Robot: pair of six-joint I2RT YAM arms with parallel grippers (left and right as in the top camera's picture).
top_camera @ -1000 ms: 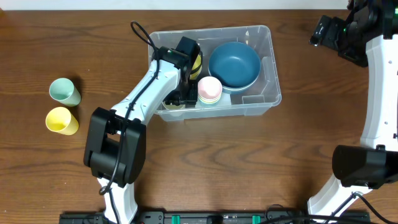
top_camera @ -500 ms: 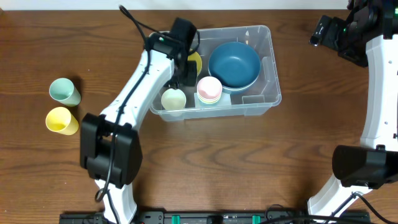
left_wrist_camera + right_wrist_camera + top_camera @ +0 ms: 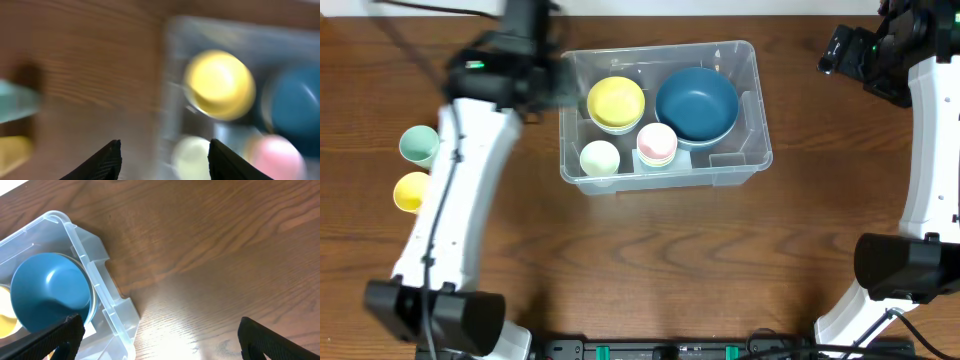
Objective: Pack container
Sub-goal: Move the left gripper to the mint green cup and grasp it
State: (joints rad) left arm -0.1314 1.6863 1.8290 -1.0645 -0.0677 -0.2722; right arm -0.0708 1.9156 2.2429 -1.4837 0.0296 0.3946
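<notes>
The clear plastic container (image 3: 665, 178) sits mid-table. It holds a yellow bowl (image 3: 616, 103), a blue bowl (image 3: 696, 103), a pink cup (image 3: 657, 143) and a pale cream cup (image 3: 600, 158). My left gripper (image 3: 542, 88) is motion-blurred just left of the container's left wall. In the left wrist view it (image 3: 165, 160) is open and empty, with the yellow bowl (image 3: 220, 85) and cream cup (image 3: 192, 157) ahead. My right gripper (image 3: 840, 48) hovers at the far right. In its wrist view it (image 3: 160, 345) is open and empty beside the container's corner (image 3: 100, 280).
A mint green cup (image 3: 420, 146) and a yellow cup (image 3: 412, 190) stand on the wood table at the left, partly behind the left arm. Both show blurred at the left edge of the left wrist view, green (image 3: 15, 100) above yellow (image 3: 12, 150).
My left arm has pulled out of the container and swung left, leaving the cream cup inside. The yellow bowl is now uncovered. The right arm has not moved.
</notes>
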